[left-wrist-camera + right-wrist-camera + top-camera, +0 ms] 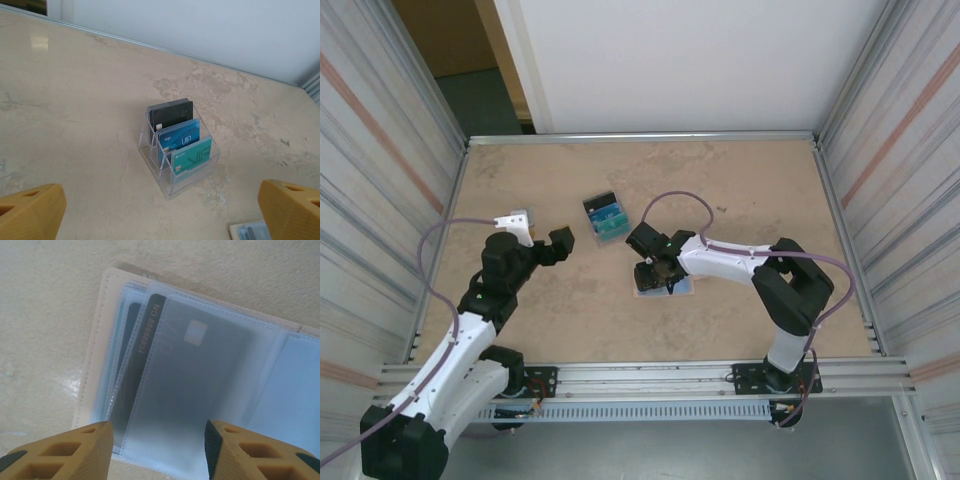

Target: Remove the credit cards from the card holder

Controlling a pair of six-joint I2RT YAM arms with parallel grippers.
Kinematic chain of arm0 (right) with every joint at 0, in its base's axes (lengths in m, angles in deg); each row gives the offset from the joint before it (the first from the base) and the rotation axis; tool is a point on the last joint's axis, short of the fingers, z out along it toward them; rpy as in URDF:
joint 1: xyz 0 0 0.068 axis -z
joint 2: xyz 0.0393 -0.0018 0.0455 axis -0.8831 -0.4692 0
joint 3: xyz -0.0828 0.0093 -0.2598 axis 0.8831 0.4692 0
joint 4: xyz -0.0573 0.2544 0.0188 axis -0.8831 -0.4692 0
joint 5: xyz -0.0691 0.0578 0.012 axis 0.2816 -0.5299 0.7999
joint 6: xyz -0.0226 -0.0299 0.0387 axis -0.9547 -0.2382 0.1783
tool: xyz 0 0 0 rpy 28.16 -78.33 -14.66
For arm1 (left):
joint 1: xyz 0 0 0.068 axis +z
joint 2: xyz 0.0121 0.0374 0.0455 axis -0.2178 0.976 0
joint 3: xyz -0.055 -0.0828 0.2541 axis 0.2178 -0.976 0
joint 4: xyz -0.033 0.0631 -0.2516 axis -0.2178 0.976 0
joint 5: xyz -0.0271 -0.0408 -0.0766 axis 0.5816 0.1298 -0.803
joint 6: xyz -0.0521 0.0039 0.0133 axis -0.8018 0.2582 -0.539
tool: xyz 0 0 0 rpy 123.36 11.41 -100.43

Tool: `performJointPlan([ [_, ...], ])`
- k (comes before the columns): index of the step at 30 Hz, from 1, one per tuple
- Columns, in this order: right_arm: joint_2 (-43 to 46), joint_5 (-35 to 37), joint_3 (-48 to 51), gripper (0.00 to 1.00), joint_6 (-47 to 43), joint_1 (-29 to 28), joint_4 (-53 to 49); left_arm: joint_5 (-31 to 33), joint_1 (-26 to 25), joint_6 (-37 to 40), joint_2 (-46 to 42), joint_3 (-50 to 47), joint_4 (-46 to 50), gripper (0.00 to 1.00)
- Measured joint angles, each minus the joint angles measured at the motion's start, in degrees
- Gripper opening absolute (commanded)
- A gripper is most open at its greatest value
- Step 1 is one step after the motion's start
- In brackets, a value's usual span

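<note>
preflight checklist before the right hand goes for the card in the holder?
1. Is the card holder lying open with its sleeves up: ok.
2. Is the dark card seated in a clear sleeve: ok.
3. Is that card's edge free of the sleeve for a pinch: cannot tell.
4. Is the right hand half open above the holder: ok.
5. Is the holder braced by the left hand: not ok. It is open and faces the clear stand, apart from the holder.
6. Is the stand upright with the three cards seated in it: ok.
</note>
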Motion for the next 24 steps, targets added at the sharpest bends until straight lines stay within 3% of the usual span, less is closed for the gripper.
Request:
performJointPlan([
  [11,-2.14,-0.31,-0.22,0.55,0.00,0.00,0.20,-0.61,0.00,-0.39,2.29,0.00,0.07,0.99],
  [24,-1.99,-1.55,0.37,0.35,0.04,0.39,1.73,-1.84,0.00,-0.35,4.00,0.02,0.15,0.99],
])
